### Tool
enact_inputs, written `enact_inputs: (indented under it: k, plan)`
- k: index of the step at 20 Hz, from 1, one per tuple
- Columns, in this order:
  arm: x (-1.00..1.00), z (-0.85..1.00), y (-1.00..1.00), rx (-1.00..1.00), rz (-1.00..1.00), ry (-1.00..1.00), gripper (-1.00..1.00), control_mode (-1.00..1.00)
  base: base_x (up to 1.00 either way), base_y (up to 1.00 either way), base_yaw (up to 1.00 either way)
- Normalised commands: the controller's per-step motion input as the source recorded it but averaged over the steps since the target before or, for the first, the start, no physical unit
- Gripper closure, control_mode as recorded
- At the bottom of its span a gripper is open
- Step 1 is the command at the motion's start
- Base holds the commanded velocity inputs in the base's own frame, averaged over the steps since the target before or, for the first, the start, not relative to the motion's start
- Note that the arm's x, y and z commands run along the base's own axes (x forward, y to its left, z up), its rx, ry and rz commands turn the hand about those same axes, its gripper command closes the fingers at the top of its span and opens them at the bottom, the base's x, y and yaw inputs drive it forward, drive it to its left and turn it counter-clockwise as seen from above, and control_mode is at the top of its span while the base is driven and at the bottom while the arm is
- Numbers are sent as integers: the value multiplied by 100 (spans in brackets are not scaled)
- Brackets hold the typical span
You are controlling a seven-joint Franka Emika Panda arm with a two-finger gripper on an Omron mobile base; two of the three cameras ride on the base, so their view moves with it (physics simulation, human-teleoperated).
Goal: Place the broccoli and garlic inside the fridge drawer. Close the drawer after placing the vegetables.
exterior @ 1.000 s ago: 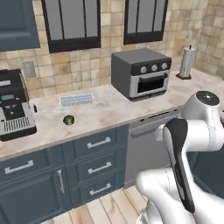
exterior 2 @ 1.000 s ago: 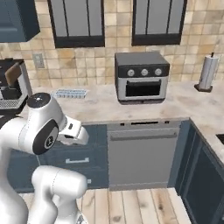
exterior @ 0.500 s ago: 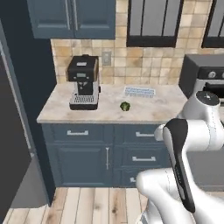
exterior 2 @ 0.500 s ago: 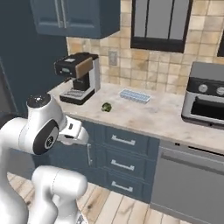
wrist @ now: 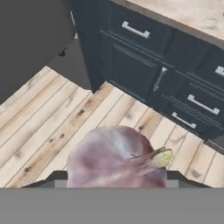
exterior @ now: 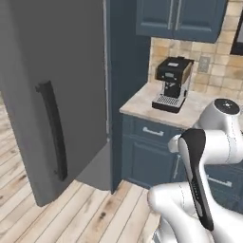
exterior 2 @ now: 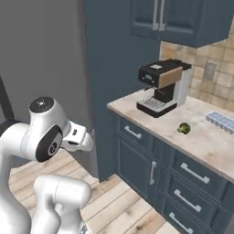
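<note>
Garlic, a rounded pinkish-white bulb with a pointed yellowish tip, sits large and close in the hand view, clamped in the gripper over pale wooden floor planks; the finger tips themselves show on either side of the bulb. Small dark green broccoli floret lies on the beige stone counter, just right of the black-and-tan coffee machine, near a ribbed blue-grey tray at the right edge. Dark blue base cabinets with silver bar handles run under the counter. Tall grey fridge door with a dark vertical handle stands ajar at left in the left base view. White arm is folded low beside the cabinets.
</note>
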Motion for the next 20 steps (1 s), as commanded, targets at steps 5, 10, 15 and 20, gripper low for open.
enact_inputs:
  k: [5,10,15,20]
  plan:
    - [0,0,0,0,0,0,100,100,0,85,76]
    - [0,0,0,0,0,0,100,100,-4,85,75]
    - [0,0,0,0,0,0,100,100,-4,79,73]
    - [0,0,0,0,0,0,100,100,79,27,20]
